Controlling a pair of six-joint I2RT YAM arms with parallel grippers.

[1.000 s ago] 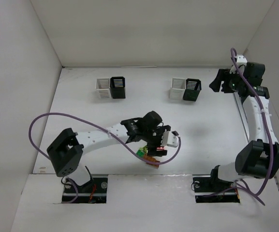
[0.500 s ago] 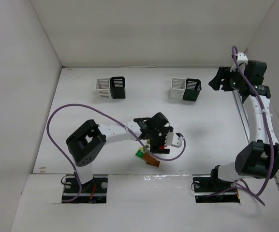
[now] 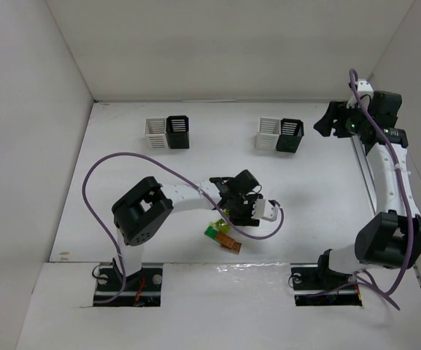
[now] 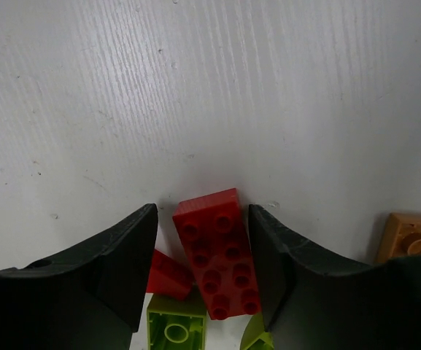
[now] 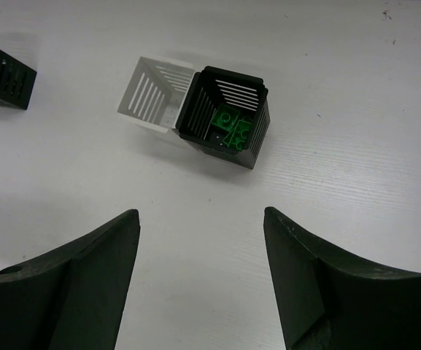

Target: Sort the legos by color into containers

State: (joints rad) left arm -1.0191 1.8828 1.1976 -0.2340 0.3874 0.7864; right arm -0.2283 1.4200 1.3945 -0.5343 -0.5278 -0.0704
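Low in the left wrist frame, the small red studded plastic brick (image 4: 217, 251) lies on the white surface (image 4: 268, 87) between the left end effector's (image 4: 202, 211) spread fingers, not yet clamped; the left arm (image 3: 188, 195) has folded in and lowered over it, so closing seems next

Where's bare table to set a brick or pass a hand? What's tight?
Free: the gap between the left bin pair and right bin pair; the wide band from those bins down to the left arm; the table left of that arm. Tight: the lego pile at the front edge, where the left jaws straddle a red brick.
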